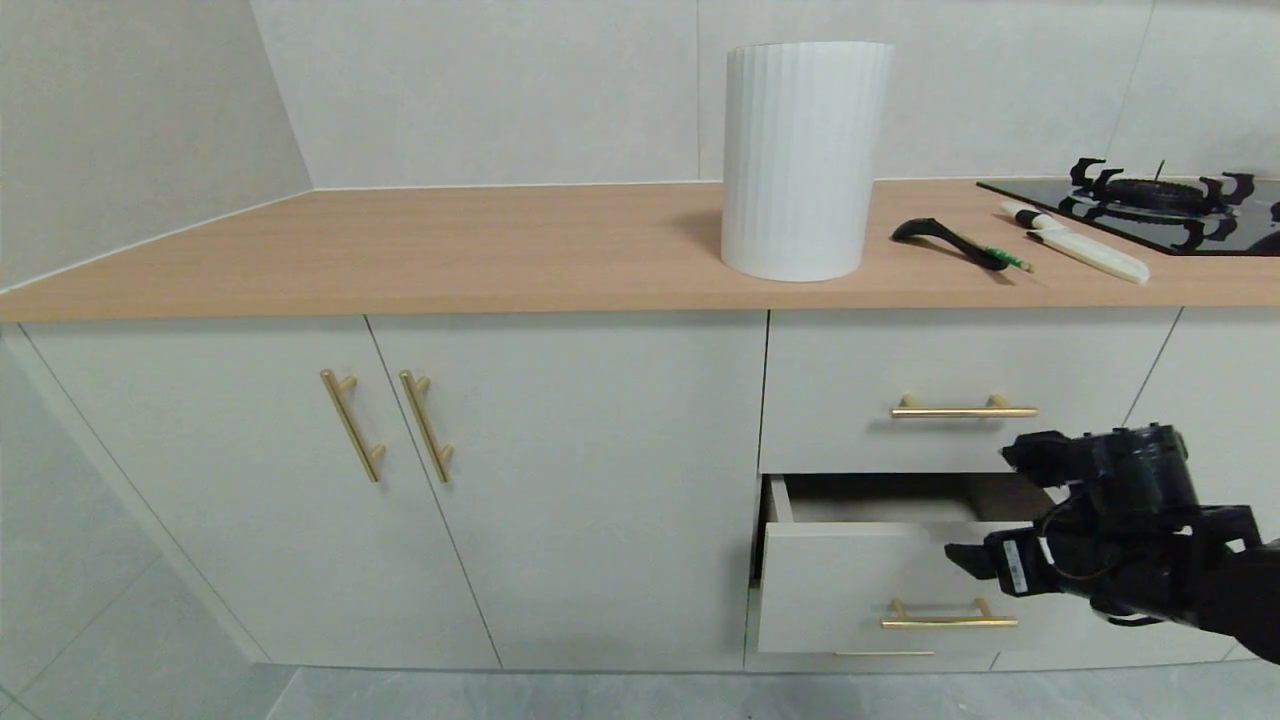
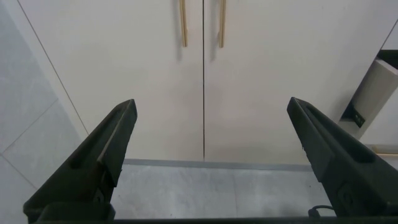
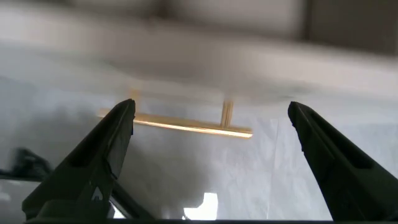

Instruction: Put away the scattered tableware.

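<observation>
Though both gape empty, right gripper faces drawer handle, left gripper cabinet doors.

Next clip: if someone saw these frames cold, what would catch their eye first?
Probably the tall white ribbed cylinder standing on the wooden countertop, and lower right of it the lower drawer, partly open. The right end effector is open just in front of that drawer. A black utensil and a white knife lie on the counter beside the hob.
</observation>
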Robot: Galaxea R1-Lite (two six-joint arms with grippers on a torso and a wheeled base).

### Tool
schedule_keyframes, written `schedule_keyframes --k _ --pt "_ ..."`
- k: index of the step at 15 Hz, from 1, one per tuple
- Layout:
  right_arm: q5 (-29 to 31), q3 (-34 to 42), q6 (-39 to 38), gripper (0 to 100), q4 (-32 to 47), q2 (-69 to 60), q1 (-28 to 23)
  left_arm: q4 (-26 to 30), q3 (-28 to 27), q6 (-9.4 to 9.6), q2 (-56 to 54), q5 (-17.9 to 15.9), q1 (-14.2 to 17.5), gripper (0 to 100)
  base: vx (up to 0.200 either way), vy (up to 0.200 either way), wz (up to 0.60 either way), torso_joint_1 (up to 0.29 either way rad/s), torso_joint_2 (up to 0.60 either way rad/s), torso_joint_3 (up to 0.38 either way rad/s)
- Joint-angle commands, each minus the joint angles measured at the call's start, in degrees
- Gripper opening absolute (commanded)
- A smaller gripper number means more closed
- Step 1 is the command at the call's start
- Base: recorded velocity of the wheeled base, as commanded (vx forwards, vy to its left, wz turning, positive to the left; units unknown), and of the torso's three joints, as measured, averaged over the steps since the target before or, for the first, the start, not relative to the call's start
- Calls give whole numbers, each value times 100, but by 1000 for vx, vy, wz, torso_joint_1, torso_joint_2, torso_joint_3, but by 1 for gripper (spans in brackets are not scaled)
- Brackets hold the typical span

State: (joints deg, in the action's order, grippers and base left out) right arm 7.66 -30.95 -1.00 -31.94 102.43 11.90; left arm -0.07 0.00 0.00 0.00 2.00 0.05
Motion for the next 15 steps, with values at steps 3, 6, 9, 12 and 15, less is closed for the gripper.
schedule_keyframes --k 3,6,9,12,15 --pt "-27 -113 -445 100 -111 -575 304 -1 0 0 9 2 4 100 0 0 0 0 0 0" --pt "8 10 -471 100 -893 -12 348 -1 0 0 9 2 4 100 0 0 0 0 0 0" --pt "192 81 -480 100 -1719 761 331 -1 0 0 9 2 4 100 0 0 0 0 0 0" --pt "491 133 -471 100 -2642 1341 304 -1 0 0 9 2 4 100 0 0 0 0 0 0" --pt "500 186 -471 100 -2818 1456 296 -1 0 0 9 2 4 100 0 0 0 0 0 0"
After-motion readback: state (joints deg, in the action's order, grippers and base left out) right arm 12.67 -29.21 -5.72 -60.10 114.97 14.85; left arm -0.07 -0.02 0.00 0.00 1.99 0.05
